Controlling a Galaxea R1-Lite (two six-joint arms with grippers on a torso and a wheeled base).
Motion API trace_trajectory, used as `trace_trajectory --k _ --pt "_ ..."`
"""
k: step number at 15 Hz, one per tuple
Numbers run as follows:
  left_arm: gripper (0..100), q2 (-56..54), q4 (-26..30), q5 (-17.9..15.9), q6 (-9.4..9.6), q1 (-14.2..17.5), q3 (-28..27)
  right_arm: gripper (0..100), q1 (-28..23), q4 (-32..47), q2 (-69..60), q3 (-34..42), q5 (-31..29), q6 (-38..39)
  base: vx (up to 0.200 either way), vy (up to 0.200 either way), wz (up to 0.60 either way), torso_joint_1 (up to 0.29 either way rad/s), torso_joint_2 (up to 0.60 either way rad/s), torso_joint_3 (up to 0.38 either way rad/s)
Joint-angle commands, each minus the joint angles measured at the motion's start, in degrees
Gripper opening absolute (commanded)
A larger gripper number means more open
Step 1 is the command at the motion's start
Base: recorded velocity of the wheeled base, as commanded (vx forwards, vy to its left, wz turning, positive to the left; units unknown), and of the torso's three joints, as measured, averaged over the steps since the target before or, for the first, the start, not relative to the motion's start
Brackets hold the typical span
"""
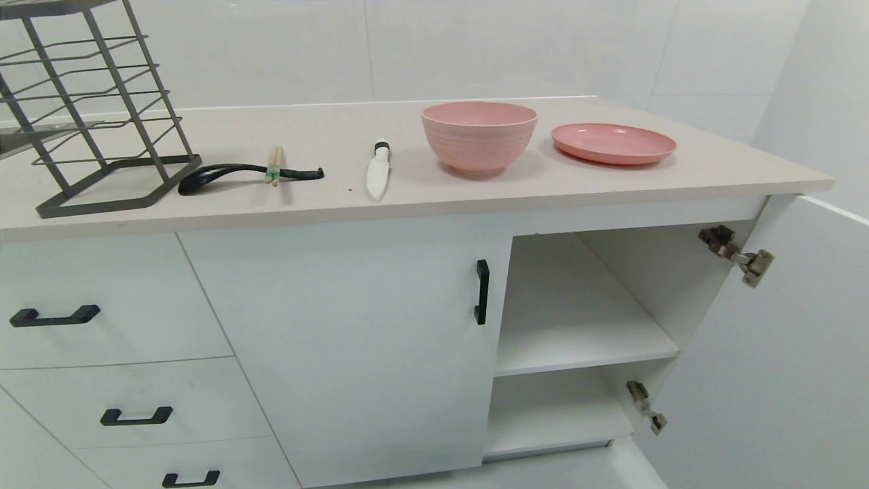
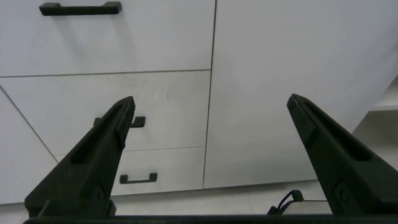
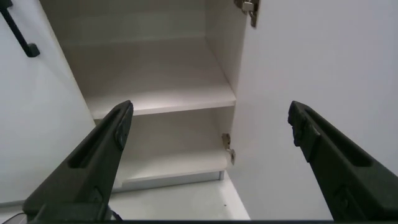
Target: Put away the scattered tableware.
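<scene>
Two sets of jaws, both spread wide and holding nothing, hang low in front of the cabinet. Left jaws face the white drawers on the left. Right jaws look straight into the open compartment, with its upper shelf and lower shelf, the cabinet door swung out on the right.

Now up to the tabletop, and that's where all the tableware sits, above and beyond both sets of jaws. Closest to the near edge is the white knife, long axis running near to far. Left of it the black spoon lies left to right, scoop at the left end. The chopsticks rest across its handle, pointing near to far.

Right of the knife and a little farther back, the pink bowl stands upright. Just beside it on the right, not touching, the pink plate lies flat. Those two sit almost directly over the open compartment, so I'd give them to the right arm: up over the edge, then back down to a shelf. Spoon, chopsticks and knife look closer to the left arm.

Far left, the wire rack stands near the spoon's scoop.
</scene>
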Motion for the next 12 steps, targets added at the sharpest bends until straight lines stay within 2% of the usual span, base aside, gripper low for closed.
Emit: trace_trajectory --k 1,2,8,12 --pt "100 0.1 0.0 0.0 -0.04 0.0 0.0 100 0.0 0.0 0.1 0.0 0.0 0.0 0.000 -0.200 0.00 0.002 0.00 -0.002" --pt "100 0.1 -0.1 0.1 -0.22 0.0 0.0 100 0.0 0.0 0.1 0.0 0.0 -0.1 0.000 -0.200 0.00 0.002 0.00 -0.002" --pt "100 0.1 -0.2 0.2 -0.39 0.0 0.0 100 0.0 0.0 0.1 0.0 0.0 -0.1 0.000 0.000 0.00 0.000 0.00 0.000" --pt "100 0.1 -0.2 0.3 -0.48 0.0 0.0 100 0.0 0.0 0.1 0.0 0.0 -0.1 0.000 0.000 0.00 0.194 -0.10 -0.076"
